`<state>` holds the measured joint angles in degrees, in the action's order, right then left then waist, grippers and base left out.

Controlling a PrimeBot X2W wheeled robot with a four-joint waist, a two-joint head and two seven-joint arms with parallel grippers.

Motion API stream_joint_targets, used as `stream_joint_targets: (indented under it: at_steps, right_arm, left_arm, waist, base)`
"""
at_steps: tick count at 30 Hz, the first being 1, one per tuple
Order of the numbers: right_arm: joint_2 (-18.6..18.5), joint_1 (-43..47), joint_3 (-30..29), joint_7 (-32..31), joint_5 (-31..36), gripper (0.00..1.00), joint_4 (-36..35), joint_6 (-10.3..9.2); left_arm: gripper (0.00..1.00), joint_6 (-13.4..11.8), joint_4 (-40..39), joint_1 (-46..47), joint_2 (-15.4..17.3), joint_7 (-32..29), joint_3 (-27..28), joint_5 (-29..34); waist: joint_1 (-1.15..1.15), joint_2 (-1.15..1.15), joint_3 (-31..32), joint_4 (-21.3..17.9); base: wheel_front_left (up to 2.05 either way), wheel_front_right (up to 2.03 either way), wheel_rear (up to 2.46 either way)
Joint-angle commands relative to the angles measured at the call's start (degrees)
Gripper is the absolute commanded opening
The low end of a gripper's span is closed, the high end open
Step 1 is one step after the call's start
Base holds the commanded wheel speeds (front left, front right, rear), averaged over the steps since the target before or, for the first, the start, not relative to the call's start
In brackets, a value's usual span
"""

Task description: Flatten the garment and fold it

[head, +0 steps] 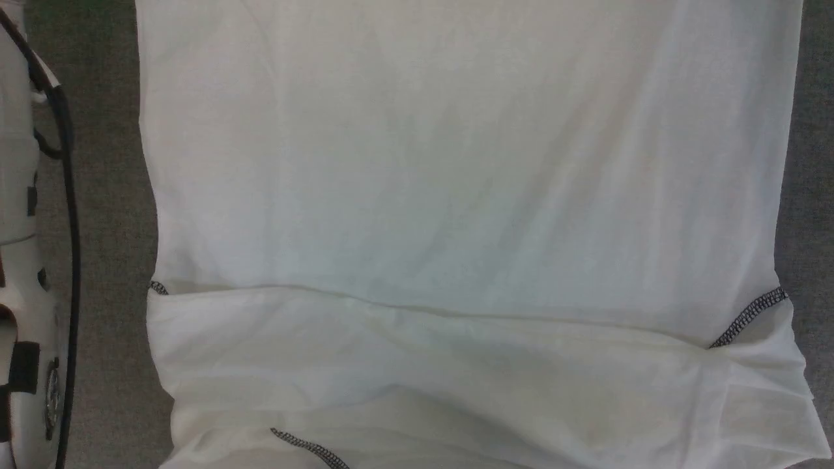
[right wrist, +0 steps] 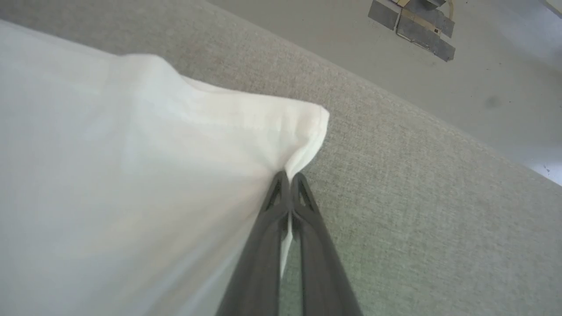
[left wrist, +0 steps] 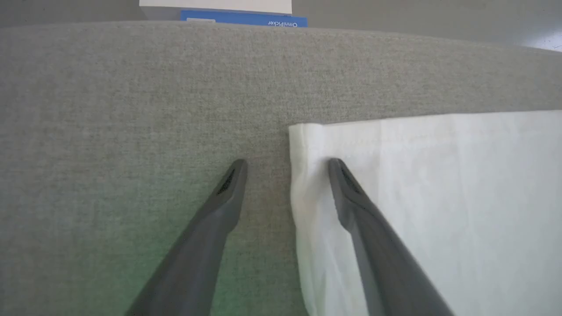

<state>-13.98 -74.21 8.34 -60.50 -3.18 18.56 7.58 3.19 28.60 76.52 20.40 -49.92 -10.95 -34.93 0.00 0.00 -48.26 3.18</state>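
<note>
**Garment spread on grey surface, one corner pinched by the right gripper**

The garment, a white T-shirt of thin cloth, lies spread across the grey fabric surface and takes up most of the head view, running off its top and bottom edges. The upper part lies fairly flat, with only soft diagonal creases. Lower down, a band of the cloth is doubled over, and its edge runs across the shirt from left to right, sloping slightly downward. Dark zigzag-stitched seams show at three places: a long diagonal one near the right edge, a short bit at the left edge, and another at the bottom.

In the right wrist view the right gripper's two dark fingers are pressed together on a corner of the garment. A sliver of white cloth shows between them, and the fabric gathers into a peak at their tips.

In the left wrist view the left gripper stands wide apart over another corner of the garment. One finger is over the white cloth, the other over the bare grey surface, with the shirt's side edge between them. Whether either finger touches down cannot be told.

At the left edge of the head view a pale forearm with a black cable stands beside the shirt. Beyond the surface's far edge, the left wrist view shows a white box with a blue label. The right wrist view shows pale floor with a metal fitting on it.
</note>
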Motion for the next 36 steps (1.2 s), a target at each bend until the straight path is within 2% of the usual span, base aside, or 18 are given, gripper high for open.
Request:
stream_joint_targets:
  at_steps: [1,4,8,14,18,21,24,31,36]
  right_arm:
    - [-0.7,1.7,0.2,-0.4,0.0,0.00,2.2,-0.09]
    - [-0.7,1.6,-0.2,0.0,-0.2,0.00,2.5,-0.09]
    - [-0.3,0.9,-1.5,1.5,-0.1,0.00,2.6,-0.09]
    - [0.5,-1.5,-3.5,6.7,1.3,0.00,2.9,-0.09]
    - [1.1,-4.0,-4.2,12.1,2.4,0.00,3.4,-0.09]
    - [0.8,-6.1,-4.0,16.7,3.7,0.00,4.0,-0.09]
    - [1.2,-7.7,-4.6,20.5,4.3,0.00,5.2,-0.09]
    - [2.7,-7.7,-4.5,27.6,3.2,0.00,9.4,-0.09]
    - [1.2,-2.2,-1.5,30.9,-3.0,0.00,8.4,-0.09]
  left_arm:
    - [0.00,0.1,1.1,-1.6,-1.2,-2.1,-0.5,-1.9]
    - [0.00,0.6,0.3,-2.4,-1.3,-2.7,-0.4,-3.1]
    - [0.00,0.8,-1.8,-2.4,-1.1,2.8,1.3,-3.0]
    - [0.00,1.3,-3.1,0.1,0.3,16.0,2.4,1.1]
    - [0.00,0.8,-2.8,3.4,1.9,26.7,2.3,6.2]
    - [0.00,0.8,-1.3,5.6,2.0,34.9,1.7,9.3]
    - [0.00,1.2,0.6,7.1,2.0,40.1,1.2,10.7]
    - [0.00,3.4,5.5,5.8,2.4,46.3,-0.9,10.0]
    - [0.00,4.2,5.2,0.6,3.7,48.8,-3.9,7.0]
  waist:
    - [0.00,0.00,-0.5,-0.3]
    - [0.00,0.00,-0.8,-0.2]
    - [0.00,0.00,-0.9,-0.3]
    - [0.00,0.00,-0.2,-0.4]
    - [0.00,0.00,0.9,-0.6]
    - [0.00,0.00,2.0,-0.2]
    - [0.00,0.00,3.2,-0.1]
    - [0.00,0.00,7.1,-0.3]
    - [0.00,0.00,11.7,0.3]
  base:
    - [0.00,0.00,0.00]
    - [0.00,0.00,0.00]
    - [0.00,0.00,0.00]
    - [0.00,0.00,0.00]
    - [0.00,0.00,0.00]
    - [0.00,0.00,0.00]
    - [0.00,0.00,0.00]
    - [0.00,0.00,0.00]
    - [0.00,0.00,0.00]
